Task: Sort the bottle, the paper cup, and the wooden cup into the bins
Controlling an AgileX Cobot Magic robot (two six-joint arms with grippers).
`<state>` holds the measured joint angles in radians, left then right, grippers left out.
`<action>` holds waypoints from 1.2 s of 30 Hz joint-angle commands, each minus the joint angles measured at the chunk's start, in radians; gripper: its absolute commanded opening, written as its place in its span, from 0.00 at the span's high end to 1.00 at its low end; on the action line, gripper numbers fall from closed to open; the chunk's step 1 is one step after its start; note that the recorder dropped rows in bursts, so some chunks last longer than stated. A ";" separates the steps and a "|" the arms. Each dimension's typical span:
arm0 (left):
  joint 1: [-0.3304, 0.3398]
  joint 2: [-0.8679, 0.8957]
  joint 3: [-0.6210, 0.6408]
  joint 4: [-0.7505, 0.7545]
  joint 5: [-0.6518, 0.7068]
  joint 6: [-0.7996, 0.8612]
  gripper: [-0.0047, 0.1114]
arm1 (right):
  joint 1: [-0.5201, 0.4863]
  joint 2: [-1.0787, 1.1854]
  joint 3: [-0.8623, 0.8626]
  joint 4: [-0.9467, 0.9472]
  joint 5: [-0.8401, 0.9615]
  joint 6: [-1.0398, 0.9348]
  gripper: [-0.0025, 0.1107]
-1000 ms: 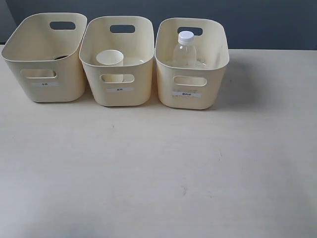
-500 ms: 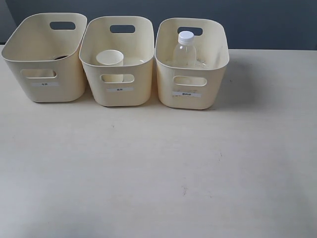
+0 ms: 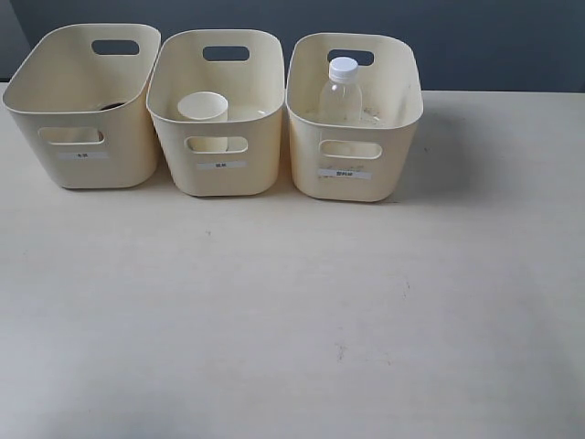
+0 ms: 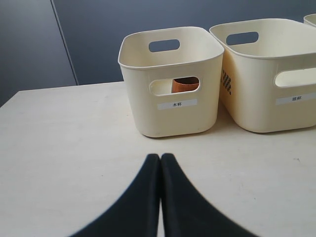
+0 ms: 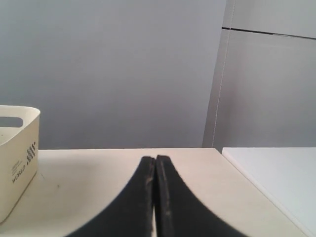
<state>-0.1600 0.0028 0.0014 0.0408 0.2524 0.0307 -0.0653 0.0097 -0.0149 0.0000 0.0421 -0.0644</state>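
Three cream bins stand in a row at the back of the table. The clear bottle (image 3: 341,93) with its white cap stands upright in the right bin (image 3: 351,178). The white paper cup (image 3: 203,108) stands in the middle bin (image 3: 219,174). In the left bin (image 3: 78,165) only a dark sliver of the wooden cup (image 3: 111,106) shows; its brown side (image 4: 185,85) appears through the handle cut-out of that bin (image 4: 173,116). My left gripper (image 4: 160,157) is shut on nothing, short of that bin. My right gripper (image 5: 155,158) is shut and empty. Neither gripper appears in the exterior view.
The middle bin (image 4: 266,113) stands close beside the left one. In the right wrist view a bin's corner (image 5: 17,158) lies to one side, and the table's edge (image 5: 256,190) borders a white surface. A grey wall runs behind the table.
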 commanded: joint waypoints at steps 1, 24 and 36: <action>-0.003 -0.003 -0.001 0.001 -0.014 -0.003 0.96 | -0.005 -0.010 0.015 0.014 -0.010 -0.014 0.98; -0.003 -0.003 -0.001 0.001 -0.014 -0.003 0.96 | -0.005 -0.010 0.015 0.018 0.036 -0.012 0.98; -0.003 -0.003 -0.001 0.001 -0.014 -0.003 0.96 | -0.005 -0.010 0.015 0.080 0.051 -0.008 0.98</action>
<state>-0.1600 0.0028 0.0014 0.0408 0.2524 0.0307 -0.0653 0.0065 -0.0019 0.0547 0.0825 -0.0744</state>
